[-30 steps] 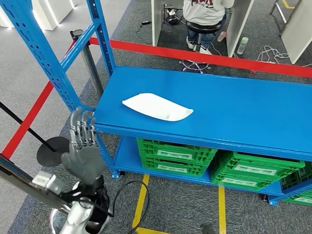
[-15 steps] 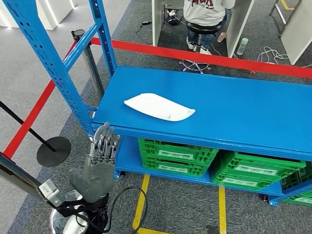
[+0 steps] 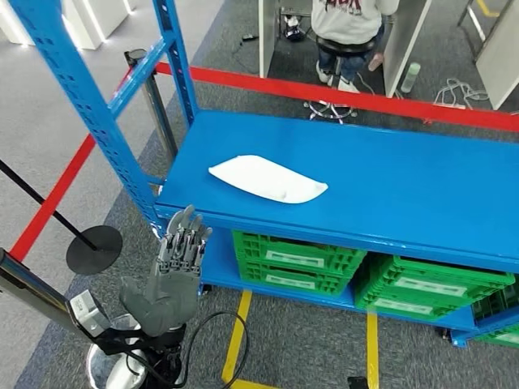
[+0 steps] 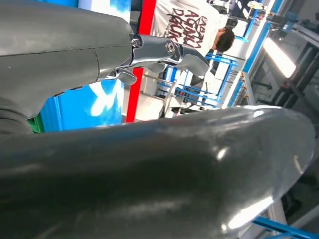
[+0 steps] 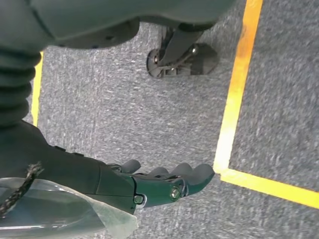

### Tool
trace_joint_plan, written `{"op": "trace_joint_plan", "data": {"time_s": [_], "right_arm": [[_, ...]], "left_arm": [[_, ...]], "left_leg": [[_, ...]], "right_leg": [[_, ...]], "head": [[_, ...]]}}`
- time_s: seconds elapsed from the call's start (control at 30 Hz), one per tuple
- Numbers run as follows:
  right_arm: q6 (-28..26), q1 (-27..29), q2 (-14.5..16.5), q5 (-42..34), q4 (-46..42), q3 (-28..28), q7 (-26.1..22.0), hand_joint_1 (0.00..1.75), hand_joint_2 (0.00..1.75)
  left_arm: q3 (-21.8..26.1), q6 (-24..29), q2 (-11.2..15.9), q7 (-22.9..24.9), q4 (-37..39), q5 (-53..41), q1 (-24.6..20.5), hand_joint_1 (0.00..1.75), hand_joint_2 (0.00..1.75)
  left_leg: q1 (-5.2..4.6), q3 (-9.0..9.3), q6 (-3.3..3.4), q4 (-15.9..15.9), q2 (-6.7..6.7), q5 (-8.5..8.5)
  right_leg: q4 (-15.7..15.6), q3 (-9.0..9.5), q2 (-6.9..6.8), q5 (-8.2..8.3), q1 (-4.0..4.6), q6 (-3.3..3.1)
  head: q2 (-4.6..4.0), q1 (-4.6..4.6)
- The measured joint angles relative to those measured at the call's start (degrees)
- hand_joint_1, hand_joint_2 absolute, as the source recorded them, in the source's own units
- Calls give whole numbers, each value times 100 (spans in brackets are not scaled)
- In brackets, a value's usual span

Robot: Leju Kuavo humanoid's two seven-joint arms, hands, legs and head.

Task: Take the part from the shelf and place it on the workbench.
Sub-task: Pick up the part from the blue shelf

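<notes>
Robot's empty left hand raised below blue shelf, white part lying untouched

The grey, many-fingered left hand [image 3: 170, 275] stood at the lower left of the head view, fingers extended upward and apart, holding nothing, its fingertips just below the front edge of the blue metal shelf board [image 3: 392, 190]. The flat white leaf-shaped part [image 3: 268, 179] lay on that board at centre frame, well apart from the hand. In the right wrist view the right hand [image 5: 124, 186] hung over grey carpet marked with yellow floor tape [image 5: 235, 94], its dark fingers stretched out and holding nothing. Green plastic crates [image 3: 293, 259] sat on the lower shelf level. A red barrier tape [image 3: 343, 87] crossed the upper frame, with a seated person in a white shirt [image 3: 349, 16] beyond it at top centre.
</notes>
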Motion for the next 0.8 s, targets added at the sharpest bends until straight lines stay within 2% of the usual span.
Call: {"op": "trace_joint_plan", "data": {"time_s": [0.07, 0.13, 0.17, 0.23, 0.27, 0.3, 0.33, 0.4, 0.43, 0.47, 0.57, 0.63, 0.67, 0.73, 0.77, 0.8], "right_arm": [[1, 9, -2, -1, -1, -2, 5, 0, 0], [-2, 5, -3, 0, -1, -5, 16, 0, 0], [-14, 0, -3, -1, -1, -5, 52, 0, 0], [-100, -4, -3, -33, -2, -10, 202, 0, 0], [-186, -3, -3, -63, -3, -23, 298, 0, 0], [-301, -2, -2, -93, -5, -43, 382, 0, 0], [-431, -2, -1, -110, -8, -65, 467, 0, 0], [-693, -7, 6, -108, -11, -109, 691, 0, 0], [-784, -14, 14, -104, -11, -130, 838, 0, 0], [-842, -21, 22, -98, -11, -150, 988, 0, 0], [-851, -40, 34, -25, -12, -182, 1265, 0, 0], [-808, -54, 38, 42, -12, -183, 1336, 0, 0], [-781, -64, 38, 67, -12, -182, 1357, 0, 0], [-737, -72, 37, 110, -12, -181, 1384, 0, 0], [-716, -68, 36, 127, -12, -180, 1394, 0, 0], [-701, -60, 34, 142, -12, -180, 1398, 0, 0]], "left_arm": [[3, -7, 3, -3, 0, 9, 0, 0, 0], [5, -23, 3, -7, 0, 24, -2, 0, 0], [7, -57, 3, -11, 0, 39, -2, 0, 0], [13, -137, 3, -18, 0, 52, 1, 0, 0], [17, -154, 3, -17, 1, 24, 4, 0, 0], [20, -140, 0, -19, 1, -37, 7, 0, 0], [22, -109, -3, -29, 1, -118, 9, 0, 0], [24, -46, -13, -73, -2, -273, -3, 0, 0], [22, -36, -17, -94, -2, -314, -20, 0, 0], [19, -56, -25, -115, -2, -319, -45, 0, 0], [-10, -306, -55, -170, 6, -137, -134, 0, 0], [-51, -555, -76, -198, 11, 12, -188, 0, 0], [-73, -649, -84, -207, 14, 44, -215, 0, 0], [-105, -779, -91, -234, 25, -6, -249, 0, 0], [-116, -806, -91, -247, 33, -66, -254, 0, 0], [-126, -826, -91, -260, 43, -122, -253, 0, 0]], "left_leg": [[14, -10, -40, 29, 0, -16], [29, -94, -84, 245, 6, -178], [31, -218, -104, 525, 9, -340], [30, -586, -119, 1305, 10, -690], [30, -733, -113, 1600, 10, -771], [27, -794, -95, 1704, 10, -737], [21, -755, -65, 1597, 10, -599], [-14, -439, 45, 882, 10, -164], [-36, -286, 100, 534, 11, -16], [-57, -177, 143, 277, 13, 57], [-63, -131, 171, 82, 9, 45], [-34, -101, 183, -8, 14, 87], [-18, -86, 193, -48, 21, 107], [-28, -89, 213, -54, 33, 112], [-32, -92, 216, -53, 36, 110], [-35, -91, 217, -51, 36, 108]], "right_leg": [[12, -4, 5, 3, 8, -70], [14, 5, 0, -1, 3, -136], [11, 11, -7, -4, 3, -164], [12, 14, -22, -15, 23, -200], [13, 18, -28, -20, 36, -210], [13, 26, -30, -25, 50, -216], [13, 39, -26, -30, 64, -223], [10, 75, -14, -43, 86, -229], [10, 82, -8, -52, 99, -222], [10, 77, -10, -55, 107, -207], [-3, 41, -36, -47, 108, -126], [109, -29, -39, -146, 106, -73], [319, -137, -35, -276, 104, -53], [1027, -484, -31, -615, 99, -20], [1350, -646, -31, -716, 98, -2], [1508, -731, -32, -717, 96, 13]], "head": [[0, -14], [0, -30], [0, -39], [0, -46], [0, -45], [0, -45], [0, -45], [0, -43], [0, -40], [0, -41], [0, -38], [0, -29], [0, -19], [0, -5], [0, -2], [0, -2]]}}
